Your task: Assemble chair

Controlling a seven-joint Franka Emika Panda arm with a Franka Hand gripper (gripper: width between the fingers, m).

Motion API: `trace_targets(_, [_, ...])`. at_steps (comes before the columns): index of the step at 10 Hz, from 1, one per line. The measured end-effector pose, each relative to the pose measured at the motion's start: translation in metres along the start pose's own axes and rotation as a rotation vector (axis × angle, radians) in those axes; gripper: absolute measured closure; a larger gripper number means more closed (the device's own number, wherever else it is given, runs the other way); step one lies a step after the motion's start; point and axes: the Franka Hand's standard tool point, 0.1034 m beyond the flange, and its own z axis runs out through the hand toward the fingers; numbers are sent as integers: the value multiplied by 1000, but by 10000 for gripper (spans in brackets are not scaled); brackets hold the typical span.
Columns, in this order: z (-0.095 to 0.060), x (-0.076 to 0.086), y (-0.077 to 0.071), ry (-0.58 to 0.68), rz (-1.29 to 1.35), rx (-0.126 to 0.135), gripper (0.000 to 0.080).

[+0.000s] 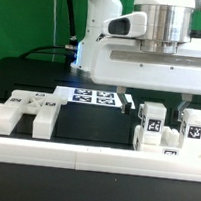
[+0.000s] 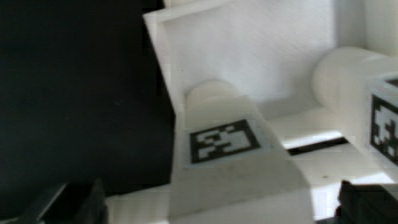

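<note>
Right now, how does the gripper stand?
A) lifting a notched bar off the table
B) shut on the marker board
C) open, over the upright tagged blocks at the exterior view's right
C: the gripper has its jaws wide apart above the upright tagged blocks.

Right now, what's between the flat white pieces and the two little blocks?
Between the flat pieces and the blocks, just bare black table, in the exterior view. The marker board lies behind that gap.

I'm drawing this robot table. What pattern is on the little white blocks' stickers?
Black-and-white squares. The wrist view shows one sticker best, on a white block.
</note>
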Motion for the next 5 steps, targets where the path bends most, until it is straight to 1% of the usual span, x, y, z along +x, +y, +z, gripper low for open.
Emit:
trace_targets(2, [0, 0, 2, 2, -93, -3, 163])
trace_targets(3, [0, 0, 2, 2, -91, -3, 163])
trace_targets(4, [0, 0, 2, 2, -72, -3, 333])
trace_targets(5, [0, 0, 2, 2, -55, -3, 467])
